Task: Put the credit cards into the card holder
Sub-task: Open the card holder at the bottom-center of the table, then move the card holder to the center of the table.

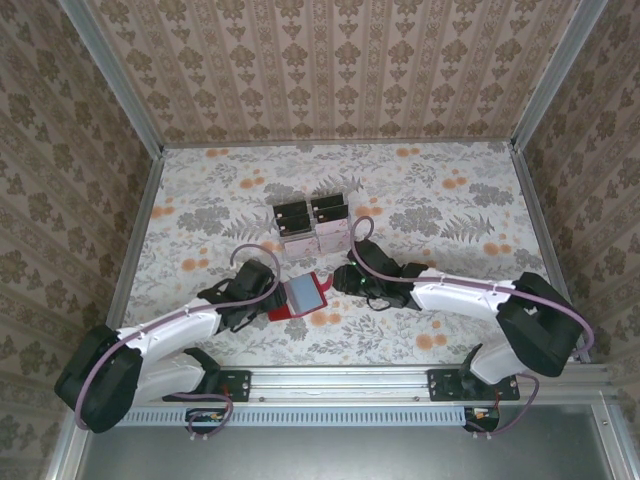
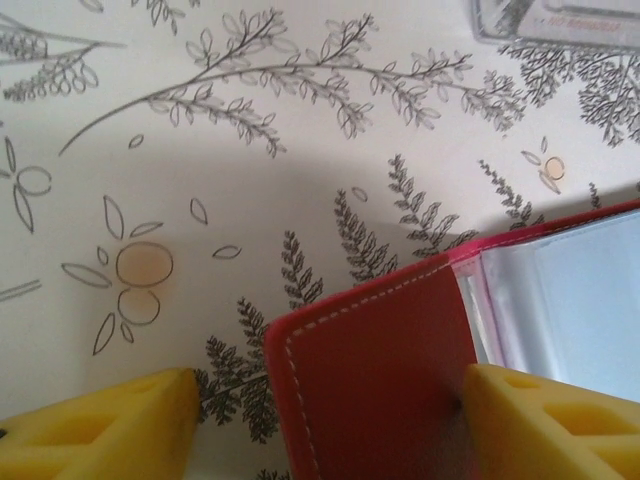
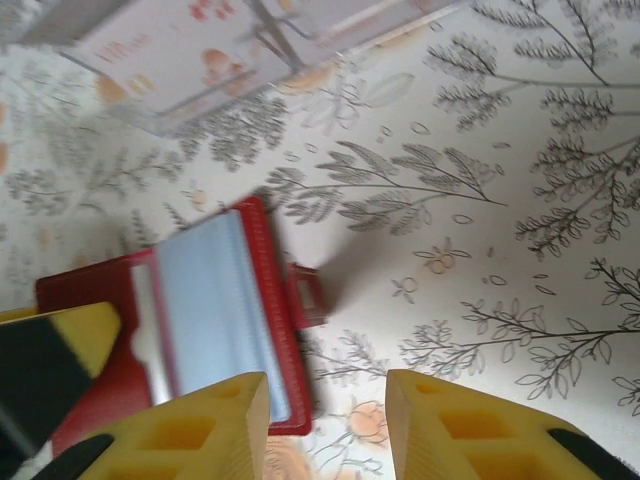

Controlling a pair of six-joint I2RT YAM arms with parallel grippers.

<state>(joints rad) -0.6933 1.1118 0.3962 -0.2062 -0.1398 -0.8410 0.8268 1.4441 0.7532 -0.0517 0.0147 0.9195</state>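
1. Card holder, red folding leather, is laid open on the floral tabletop, flanked by both low-reaching arms.
2. Black-and-pink flat credit cards are grouped just beyond it.
3. Left gripper is spread astride its red flap, unclamped; right gripper is parted and empty beside its edge.

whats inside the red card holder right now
The card holder lies open, showing pale greyish clear pockets on its inner face, with no card visible in them. Anything beneath the pocket sheet is covered.

Wallet lies open on the patterned table, clear pockets showing. Left gripper stands spread, yellow fingers either side of the red cover. Card edge beyond.
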